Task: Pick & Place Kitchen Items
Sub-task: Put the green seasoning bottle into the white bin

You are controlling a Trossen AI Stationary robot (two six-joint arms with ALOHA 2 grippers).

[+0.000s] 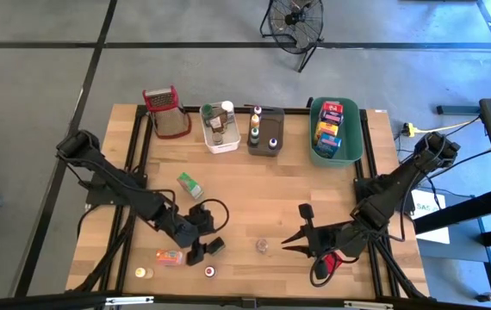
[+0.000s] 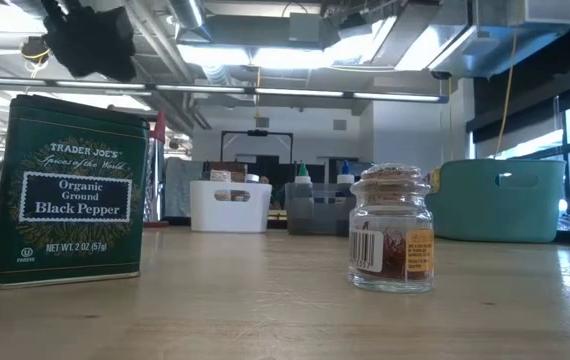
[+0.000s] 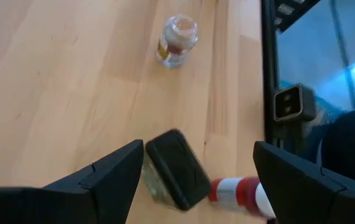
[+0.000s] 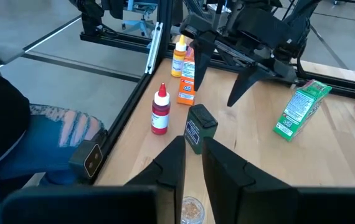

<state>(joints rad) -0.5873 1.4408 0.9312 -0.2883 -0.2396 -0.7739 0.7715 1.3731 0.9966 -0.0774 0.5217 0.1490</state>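
My left gripper point(image 1: 201, 238) hangs open just above the upright green black-pepper tin point(image 2: 70, 190), whose black lid point(image 3: 172, 168) shows between its fingers, close to one of them. A red-capped bottle point(image 3: 240, 190) stands beside the tin. An orange box point(image 1: 170, 257), a yellow-capped bottle point(image 1: 145, 273) and a green box point(image 1: 189, 183) lie around it. My right gripper point(image 4: 194, 146) is high above the table's near right part, its fingers almost together, holding nothing. The small glass spice jar point(image 1: 263, 247) stands just ahead of it.
Along the far edge stand a red-topped grater point(image 1: 164, 110), a white tub point(image 1: 220, 127), a grey tub point(image 1: 265, 133) and a green tub point(image 1: 336, 129), each with small items inside. A person's knee in jeans point(image 4: 40, 130) shows beyond the table's near edge.
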